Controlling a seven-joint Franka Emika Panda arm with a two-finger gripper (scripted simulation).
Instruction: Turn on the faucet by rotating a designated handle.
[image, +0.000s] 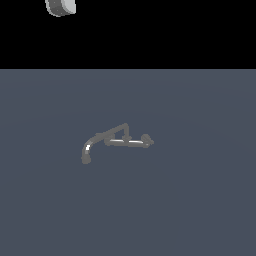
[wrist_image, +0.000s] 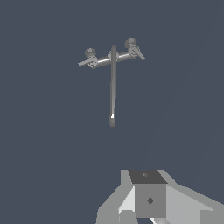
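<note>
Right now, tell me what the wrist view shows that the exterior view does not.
Only the wrist view shows the gripper, large in the foreground and well short of the faucet; whether it is open or shut cannot be told. It looks down on the faucet, with a handle at each end of the crossbar and the spout as a straight line.

Only the exterior view shows the spout's downturned curve from the side, plus one grey arm link at the top edge.

Both show the faucet on the grey floor, untouched.

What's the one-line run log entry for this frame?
phase: approach | gripper: far from faucet, no contact, jaw state unclear | faucet: alone on grey floor, handles untouched
</note>
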